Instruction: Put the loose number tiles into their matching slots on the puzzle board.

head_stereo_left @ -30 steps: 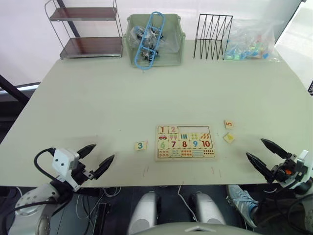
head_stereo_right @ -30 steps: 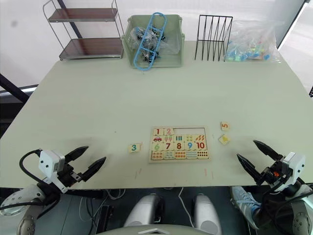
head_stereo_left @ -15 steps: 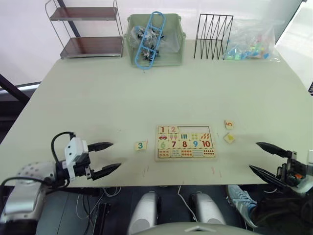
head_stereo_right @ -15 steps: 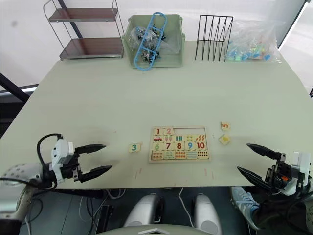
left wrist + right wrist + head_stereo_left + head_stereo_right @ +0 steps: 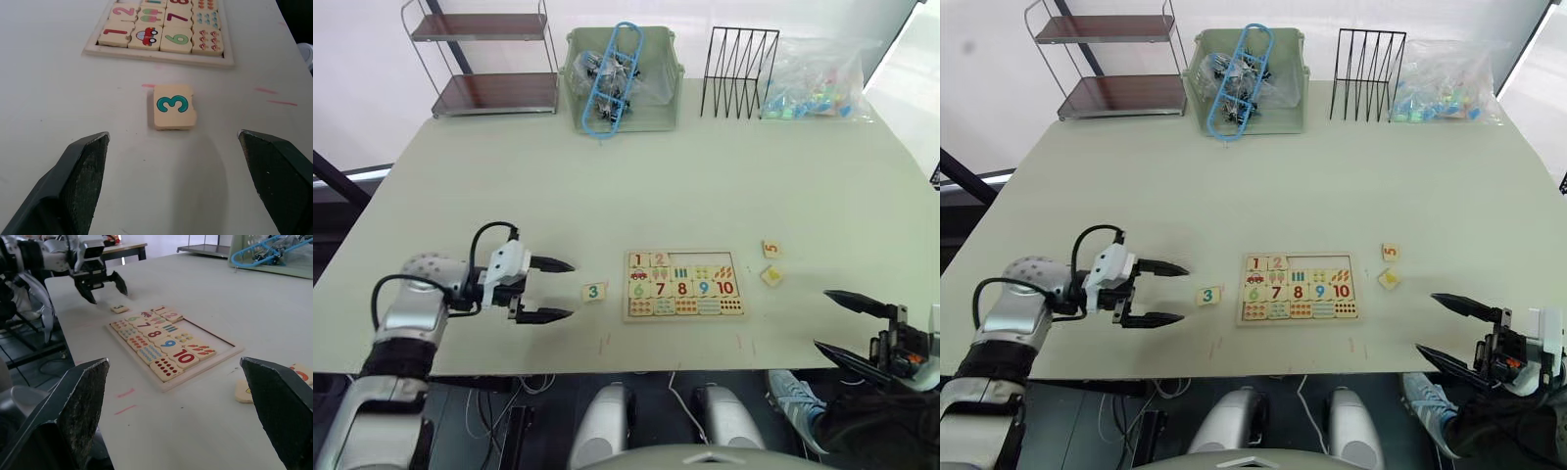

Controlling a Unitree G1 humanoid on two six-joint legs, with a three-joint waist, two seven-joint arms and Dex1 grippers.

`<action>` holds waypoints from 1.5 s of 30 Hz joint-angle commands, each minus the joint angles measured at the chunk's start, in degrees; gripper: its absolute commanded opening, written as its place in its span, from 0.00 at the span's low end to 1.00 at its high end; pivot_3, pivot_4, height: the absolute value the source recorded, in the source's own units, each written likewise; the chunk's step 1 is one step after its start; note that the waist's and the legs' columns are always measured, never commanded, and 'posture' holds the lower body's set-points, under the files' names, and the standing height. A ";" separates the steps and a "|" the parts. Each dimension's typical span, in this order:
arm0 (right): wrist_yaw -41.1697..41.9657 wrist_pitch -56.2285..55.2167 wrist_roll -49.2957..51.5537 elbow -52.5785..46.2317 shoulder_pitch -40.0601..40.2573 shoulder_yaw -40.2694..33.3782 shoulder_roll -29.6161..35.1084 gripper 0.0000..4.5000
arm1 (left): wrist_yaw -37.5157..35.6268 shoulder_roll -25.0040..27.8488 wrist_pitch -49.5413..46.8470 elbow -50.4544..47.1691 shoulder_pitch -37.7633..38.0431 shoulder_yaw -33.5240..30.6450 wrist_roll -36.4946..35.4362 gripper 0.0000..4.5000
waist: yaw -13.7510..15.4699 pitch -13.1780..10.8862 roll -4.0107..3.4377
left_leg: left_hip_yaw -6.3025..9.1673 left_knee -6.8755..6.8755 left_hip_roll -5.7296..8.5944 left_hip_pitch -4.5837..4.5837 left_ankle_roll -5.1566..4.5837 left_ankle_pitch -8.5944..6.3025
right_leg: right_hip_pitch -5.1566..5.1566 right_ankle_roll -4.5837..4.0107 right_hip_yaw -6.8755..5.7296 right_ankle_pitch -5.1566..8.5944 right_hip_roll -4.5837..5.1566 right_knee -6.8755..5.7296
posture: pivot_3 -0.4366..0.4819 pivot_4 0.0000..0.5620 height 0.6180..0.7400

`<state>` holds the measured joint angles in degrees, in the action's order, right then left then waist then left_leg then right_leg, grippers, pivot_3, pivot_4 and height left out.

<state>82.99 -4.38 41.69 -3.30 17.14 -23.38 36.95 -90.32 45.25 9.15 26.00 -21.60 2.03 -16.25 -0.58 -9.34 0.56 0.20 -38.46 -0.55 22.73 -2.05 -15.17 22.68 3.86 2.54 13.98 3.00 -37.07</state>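
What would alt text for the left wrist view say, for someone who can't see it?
A loose wooden tile printed with a teal 3 lies flat on the pale table, centred ahead of the left gripper, whose two black fingers are spread wide on either side of it without touching it. Beyond the tile sits the puzzle board, with tiles 1 and 2 in its top row.

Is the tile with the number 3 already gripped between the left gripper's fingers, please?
No, the 3 tile lies flat on the table, ahead of the open left gripper, with neither finger touching it.
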 commanded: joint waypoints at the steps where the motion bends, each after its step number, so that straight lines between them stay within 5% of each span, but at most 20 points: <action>1: 0.93 -0.33 0.82 -2.24 0.05 -1.94 1.29 1.00 | -2.04 -1.44 2.50 1.56 -2.99 2.03 1.25 0.99 | -0.04 0.00 0.00 | 0.00 0.00 0.00 0.01 0.00 0.00 | 0.00 0.01 0.00 -0.01 0.00 0.00 | 0.48 0.27 1.00; 18: 2.01 -3.80 -2.12 0.13 1.38 -1.20 0.50 1.00 | -2.18 -0.66 3.91 4.90 -5.63 8.71 -0.56 0.99 | -0.06 0.00 0.01 | 0.06 -0.01 -0.02 0.01 0.00 0.00 | 0.01 0.01 -0.01 0.00 -0.03 -0.04 | 0.48 0.27 1.00; 21: 1.76 -4.03 -2.29 0.16 1.31 -1.14 0.49 1.00 | -2.18 -0.07 4.36 4.89 -5.29 9.35 -0.91 0.85 | -0.07 0.00 0.01 | 0.06 0.00 -0.03 0.01 0.00 0.00 | 0.01 0.01 -0.01 0.00 -0.03 -0.04 | 0.48 0.27 1.00; 24: 1.50 -4.18 -2.29 0.19 1.12 -1.29 0.61 1.00 | -2.18 0.12 4.76 5.10 -5.03 9.86 -1.23 0.51 | -0.07 0.00 0.01 | 0.06 0.00 -0.03 0.00 0.00 0.00 | 0.01 0.00 -0.01 0.00 -0.03 -0.05 | 0.48 0.27 1.00; 28: 1.23 -4.14 -2.26 0.07 0.99 -1.39 0.68 1.00 | -2.18 -0.15 5.01 5.10 -4.69 9.92 -1.19 0.21 | -0.05 0.00 0.01 | 0.06 -0.01 -0.04 0.00 0.00 0.00 | 0.01 0.00 -0.01 0.00 -0.03 -0.05 | 0.48 0.27 1.00; 45: -0.79 -3.39 -2.06 -1.74 1.05 -0.50 -0.12 1.00 | -2.18 3.41 0.35 -2.77 -7.43 8.39 -3.52 0.20 | -0.04 0.00 0.01 | 0.07 -0.01 -0.03 0.01 0.00 0.00 | 0.01 0.00 -0.01 0.00 -0.03 -0.06 | 0.48 0.27 1.00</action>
<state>82.72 -7.73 38.95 -3.12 18.15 -23.33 36.96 -90.66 46.48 12.16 27.55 -27.07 11.34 -17.81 -0.62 -9.34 0.57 0.26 -38.47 -0.59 22.75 -2.05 -15.17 22.69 3.86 2.53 13.98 2.97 -37.14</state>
